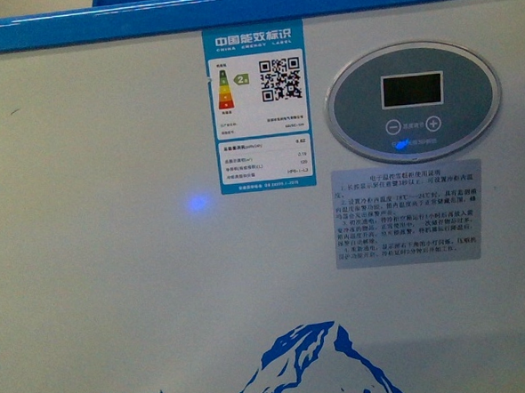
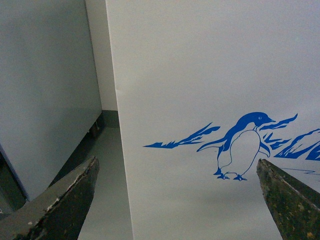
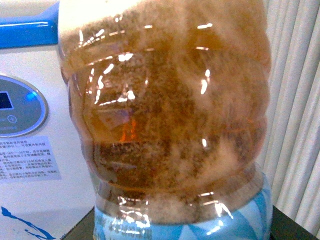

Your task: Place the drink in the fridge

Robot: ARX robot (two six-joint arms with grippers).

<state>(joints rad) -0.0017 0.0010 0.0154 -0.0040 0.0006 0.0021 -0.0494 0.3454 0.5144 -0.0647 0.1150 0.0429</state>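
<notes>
**Gripped drink bottle (image 3: 165, 115) faces the fridge (image 1: 116, 277)**

Brown liquid fills the right wrist view. The right gripper (image 3: 182, 234) clamps the drink bottle, and a dark finger edge shows past its blue label. In the front view the fridge wall stands close, with the energy label (image 1: 259, 108) at 12 o'clock, the control panel (image 1: 413, 101) at 2 and the mountain picture (image 1: 317, 367) at 6. The left gripper (image 2: 176, 167) gapes wide and empty before the penguin (image 2: 242, 145).
</notes>
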